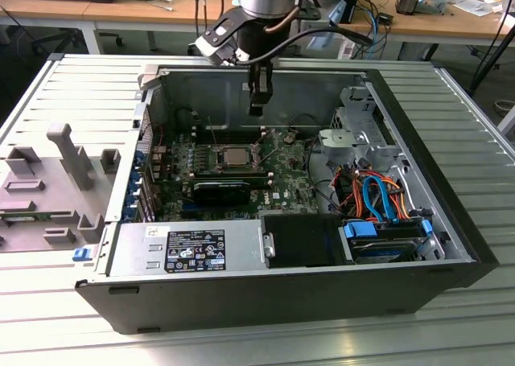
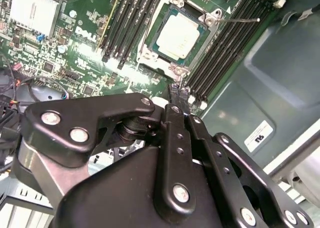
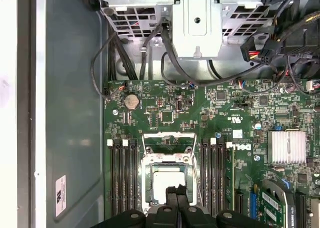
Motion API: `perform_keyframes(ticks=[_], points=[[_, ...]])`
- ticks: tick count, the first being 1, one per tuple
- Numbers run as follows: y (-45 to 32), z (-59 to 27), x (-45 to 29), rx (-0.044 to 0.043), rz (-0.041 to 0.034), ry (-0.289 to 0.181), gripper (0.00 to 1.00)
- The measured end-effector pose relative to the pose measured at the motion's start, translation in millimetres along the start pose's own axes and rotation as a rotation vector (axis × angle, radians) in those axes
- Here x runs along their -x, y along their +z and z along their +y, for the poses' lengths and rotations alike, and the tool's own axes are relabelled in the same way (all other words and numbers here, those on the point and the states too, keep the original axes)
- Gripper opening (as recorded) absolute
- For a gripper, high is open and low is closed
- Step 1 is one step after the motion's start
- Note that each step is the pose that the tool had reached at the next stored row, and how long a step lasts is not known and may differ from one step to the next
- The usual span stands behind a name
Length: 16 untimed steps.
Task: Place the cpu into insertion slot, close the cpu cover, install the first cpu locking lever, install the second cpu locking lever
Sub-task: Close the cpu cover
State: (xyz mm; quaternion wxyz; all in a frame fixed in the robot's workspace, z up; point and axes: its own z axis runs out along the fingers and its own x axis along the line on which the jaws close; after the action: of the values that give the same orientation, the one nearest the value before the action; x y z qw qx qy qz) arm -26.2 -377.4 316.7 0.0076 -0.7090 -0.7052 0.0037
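Exterior view showing the black gripper [image 1: 257,107] hanging above the green motherboard [image 1: 286,181] inside an open grey sheet-metal case [image 1: 241,302], near the insertion slot [image 1: 216,157]. Pressing its fingers [image 2: 175,93] together on nothing in the second wrist view. Lying flat in that silvery-framed square slot: the cpu [image 2: 177,35], dull silver-grey, smooth, square.

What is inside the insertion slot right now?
The cpu lies in the insertion slot, silver top showing. Whatever lies beneath it is covered; in the first wrist view the gripper hides one edge.
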Motion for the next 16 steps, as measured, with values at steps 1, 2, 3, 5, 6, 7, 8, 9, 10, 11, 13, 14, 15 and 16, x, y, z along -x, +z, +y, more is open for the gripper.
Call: perform_keyframes(ticks=[1, 2, 3, 5, 6, 7, 8, 9, 10, 11, 13, 14, 15, 16], points=[[-0.6, 1.5, 0.0, -0.0028, 0.0, 0.0, 0.11], [-1.4, 3.2, 0.0, -0.0063, 0.0, 0.0, 0.11], [-2.1, 5.1, 0.0, -0.0098, -0.0001, 0.0, 0.11], [-3.3, 8.6, -0.1, -0.0164, -0.0001, 0.0, 0.11], [-4.1, 11.5, -0.1, -0.0217, 0.0, 0.0, 0.11], [-5.0, 15.7, -0.1, -0.0298, 0.0002, 0.0, 0.11], [-5.1, 18.2, -0.1, -0.0355, 0.0001, 0.0, 0.11], [-5.3, 20.2, -0.1, -0.0413, -0.0003, 0.0, 0.11], [-5.3, 22.2, 0.2, -0.0472, -0.0004, 0.0, 0.11], [-5.1, 22.5, 0.3, -0.0488, -0.0003, -0.001, 0.11], [-4.6, 22.5, 0.5, -0.0495, -0.0004, -0.002, 0.11], [-4.2, 22.5, 0.6, -0.0495, -0.0003, -0.002, 0.11], [-3.7, 22.6, 0.7, -0.0496, -0.0003, -0.002, 0.11], [-3.6, 22.6, 0.8, -0.0497, -0.0005, -0.002, 0.11]])
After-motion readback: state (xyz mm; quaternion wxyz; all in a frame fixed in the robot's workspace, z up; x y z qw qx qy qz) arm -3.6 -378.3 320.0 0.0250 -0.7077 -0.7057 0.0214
